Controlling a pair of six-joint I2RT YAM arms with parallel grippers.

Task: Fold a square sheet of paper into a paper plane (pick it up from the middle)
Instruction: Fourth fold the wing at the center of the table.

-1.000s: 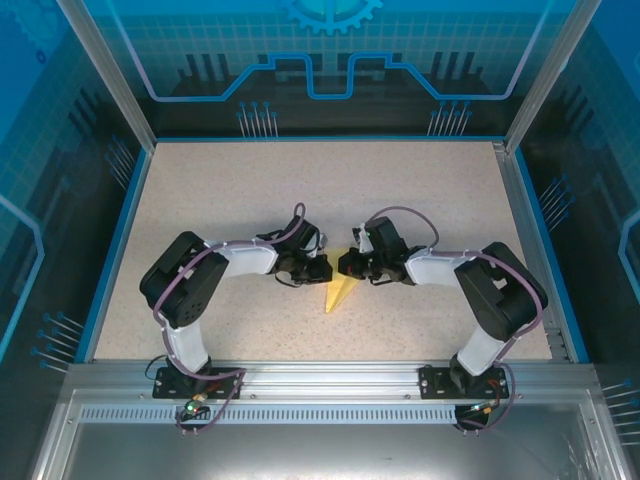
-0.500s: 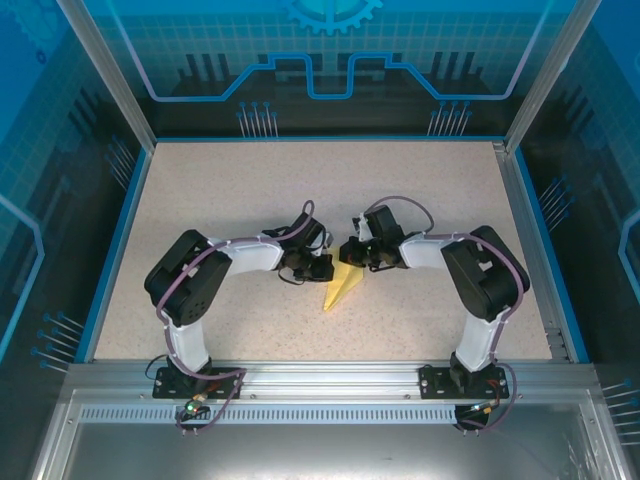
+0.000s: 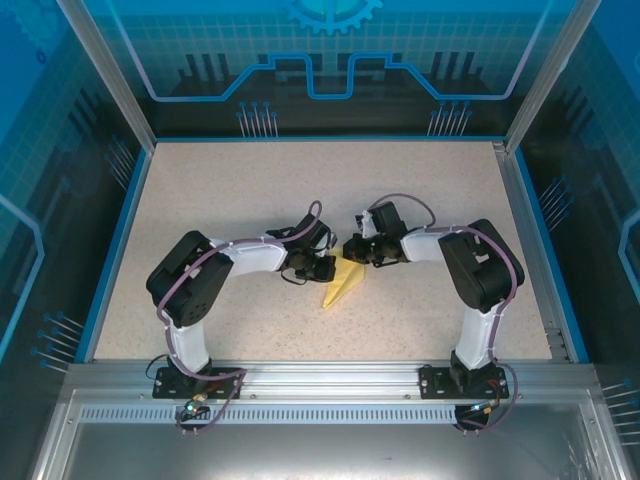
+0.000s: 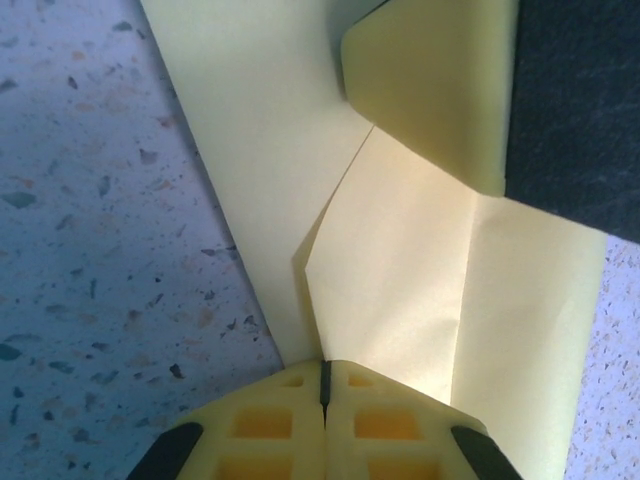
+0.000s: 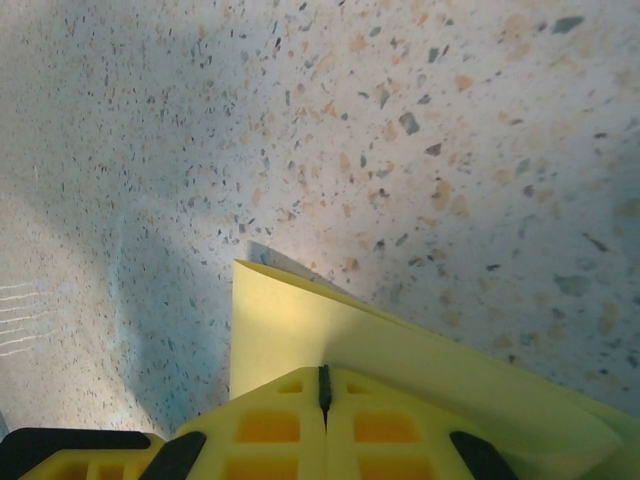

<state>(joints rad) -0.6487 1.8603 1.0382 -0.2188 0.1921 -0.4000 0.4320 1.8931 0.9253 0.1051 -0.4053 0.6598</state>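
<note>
On my overhead feed the left arm (image 3: 190, 285) bends in from its base at the near left and reaches right toward the middle of the speckled tabletop (image 3: 250, 190). The left claw (image 3: 322, 267) sits low against the left side of the folded yellow paper (image 3: 342, 284). Through its wrist camera I see its two yellow fingers (image 4: 270, 430) clenched flat together, with only a thin dark seam between them. Their tips touch the paper just where the edge of a lighter flap runs down to meet them. I cannot tell whether a layer of that flap is nipped in the seam or the closed tips are merely pressing on it.

The paper lies about mid-tabletop, between the two claws. It is a slim pointed shape, with its wide end far and under the claws and its tip pointing near and slightly left. Close up it shows overlapping layers with slanted creases, the paler flap lying over a deeper yellow one.

The right claw (image 3: 352, 250) meets the paper's far right end, just beside the left claw. In the left wrist view, one of its fingers (image 4: 430, 90) rests on the paper at the upper right. From its own wrist camera, this claw is clenched too, pads pressed together. A paper corner juts out past the tips onto the bare tabletop, and I cannot tell if any paper is caught between them. The right arm (image 3: 480, 270) folds back to its base at the near right.
</note>
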